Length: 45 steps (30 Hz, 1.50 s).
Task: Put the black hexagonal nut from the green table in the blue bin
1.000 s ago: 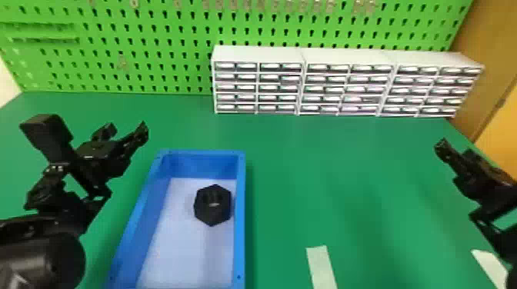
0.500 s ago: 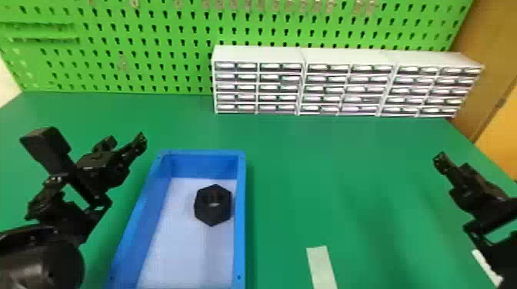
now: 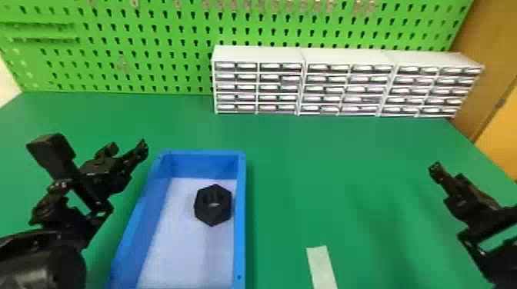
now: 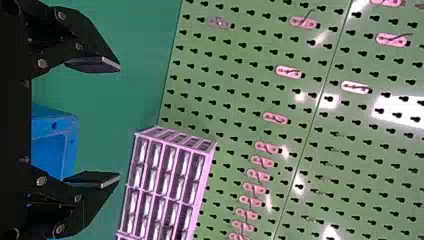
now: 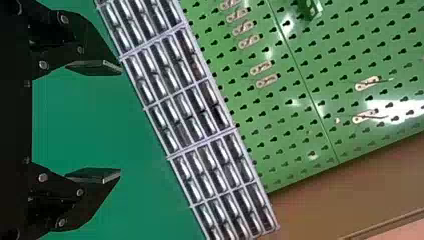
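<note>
The black hexagonal nut point(image 3: 213, 205) lies inside the blue bin point(image 3: 241, 215), on its pale floor close to the right wall. My left gripper point(image 3: 129, 148) is above the table, just left of the bin's far left corner. In the left wrist view the left gripper point(image 4: 119, 123) stands open, nothing between its fingers, with part of the bin point(image 4: 55, 125) beyond. Far to the right of the bin is my right gripper point(image 3: 448, 173), over the green table point(image 3: 346, 165). The right wrist view has the right gripper point(image 5: 121, 121) open and holding nothing.
White drawer cabinets point(image 3: 346, 57) line the table's back, before a green pegboard point(image 3: 154, 46). A pale tape strip point(image 3: 321, 267) lies on the table right of the bin. An orange-brown surface point(image 3: 496, 77) stands beyond the right edge.
The left arm has shifted slightly downward in the head view. My right arm has moved a little to the left and down. The nut and bin have stayed put.
</note>
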Available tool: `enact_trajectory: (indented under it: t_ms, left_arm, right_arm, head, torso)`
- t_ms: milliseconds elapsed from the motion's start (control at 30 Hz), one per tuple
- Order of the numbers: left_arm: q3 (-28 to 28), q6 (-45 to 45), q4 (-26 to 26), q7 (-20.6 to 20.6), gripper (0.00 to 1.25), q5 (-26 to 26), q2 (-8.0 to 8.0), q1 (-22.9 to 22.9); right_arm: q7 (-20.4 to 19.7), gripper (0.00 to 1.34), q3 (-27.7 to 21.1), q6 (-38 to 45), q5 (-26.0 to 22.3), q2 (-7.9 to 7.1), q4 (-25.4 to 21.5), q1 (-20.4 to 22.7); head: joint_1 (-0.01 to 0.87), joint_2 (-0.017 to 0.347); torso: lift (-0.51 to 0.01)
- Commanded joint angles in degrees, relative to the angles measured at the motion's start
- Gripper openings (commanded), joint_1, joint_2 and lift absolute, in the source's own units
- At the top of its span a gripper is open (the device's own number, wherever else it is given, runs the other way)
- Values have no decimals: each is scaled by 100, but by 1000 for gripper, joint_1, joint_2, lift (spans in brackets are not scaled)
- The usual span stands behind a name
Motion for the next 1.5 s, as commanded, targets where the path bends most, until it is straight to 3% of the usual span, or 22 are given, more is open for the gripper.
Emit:
enact_trajectory:
  t_ms: [0,167,367,633,833,1333,1467]
  left_arm:
    - [-25,-30,2,3,773,-16,0,3]
    - [-51,-48,11,3,773,-16,0,-14]
    - [-77,-83,11,3,773,-16,0,-23]
    - [-86,-109,11,3,773,-16,0,-23]
    - [-139,-127,2,-6,773,-7,0,-23]
    - [-693,-250,-68,3,773,-148,0,-14]
    - [-772,-267,-191,223,773,-289,-8,38]
  right_arm:
    - [1,807,7,-83,-77,-16,108,19]
    - [230,807,7,-171,-323,-113,346,10]
    - [309,808,-28,-180,-235,-244,407,10]
    - [318,807,-256,-180,-182,-183,451,45]
    - [335,807,-292,-180,-147,-218,469,71]
    - [335,807,-300,-180,-112,-218,469,89]
    - [335,807,-300,-180,-112,-227,469,89]
  head:
    - [691,9]
    - [691,9]
    - [691,9]
    - [691,9]
    - [691,9]
    - [691,9]
    - [691,9]
  torso:
    - [-97]
    - [-97]
    - [-97]
    - [-97]
    - [-97]
    - [-97]
    - [-97]
